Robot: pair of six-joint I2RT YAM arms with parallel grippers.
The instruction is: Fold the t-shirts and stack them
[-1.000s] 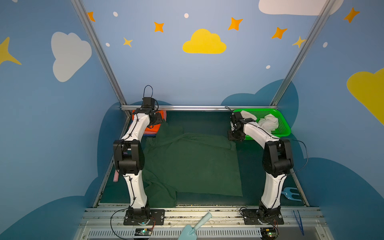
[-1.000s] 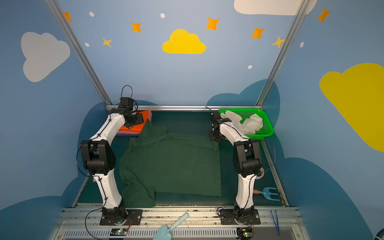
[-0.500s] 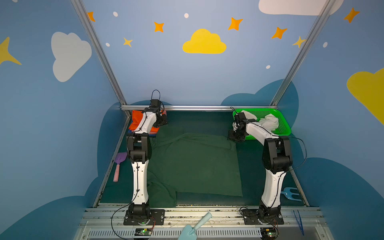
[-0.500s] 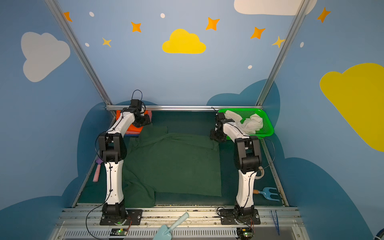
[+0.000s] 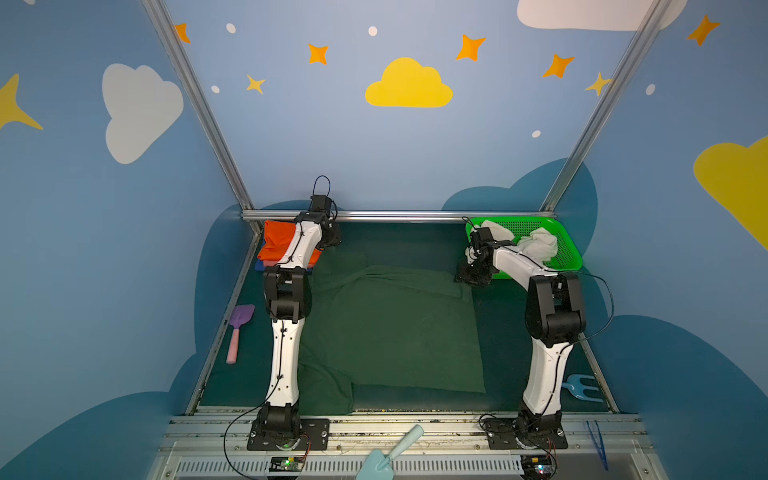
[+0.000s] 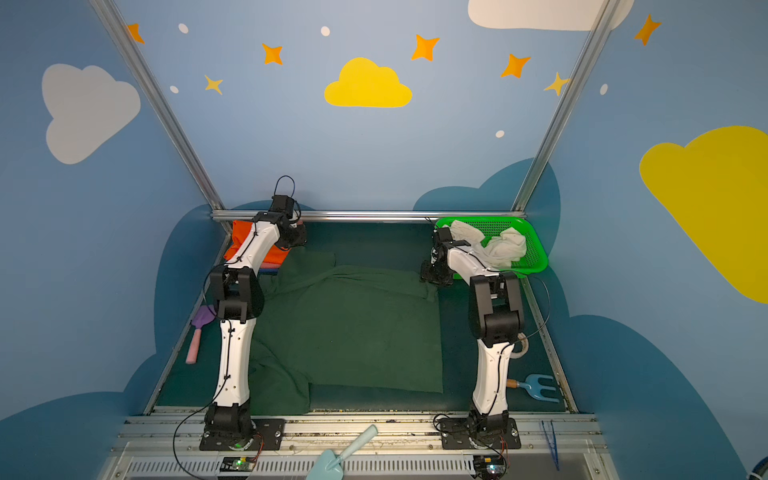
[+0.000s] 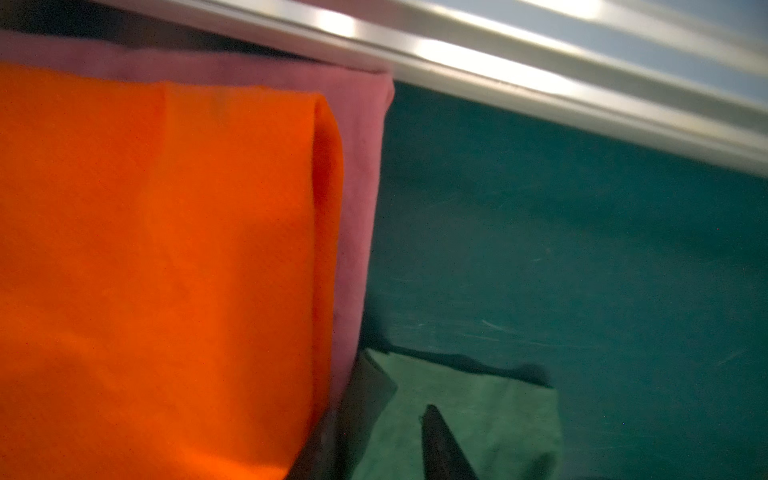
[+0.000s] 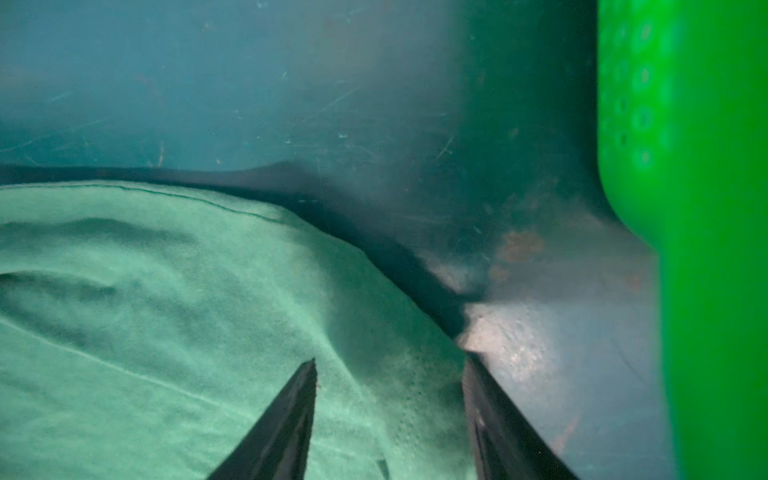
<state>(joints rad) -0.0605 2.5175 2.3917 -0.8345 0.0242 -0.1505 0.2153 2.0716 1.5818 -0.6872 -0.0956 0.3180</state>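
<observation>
In both top views the spread dark green cloth t-shirt (image 5: 390,332) lies flat, and the fingers at its far corners are hidden behind the wrists. In the left wrist view the left gripper (image 7: 401,384), cut off by the frame, holds its fingers slightly apart over a green corner, with the folded bright orange t-shirt (image 7: 166,249) and pink t-shirt (image 7: 361,187) beside one finger. In the right wrist view the right gripper (image 8: 390,359) has its fingers apart astride the hem, and the blurred green plastic mesh basket (image 8: 706,208) lies beyond the outer finger.
</observation>
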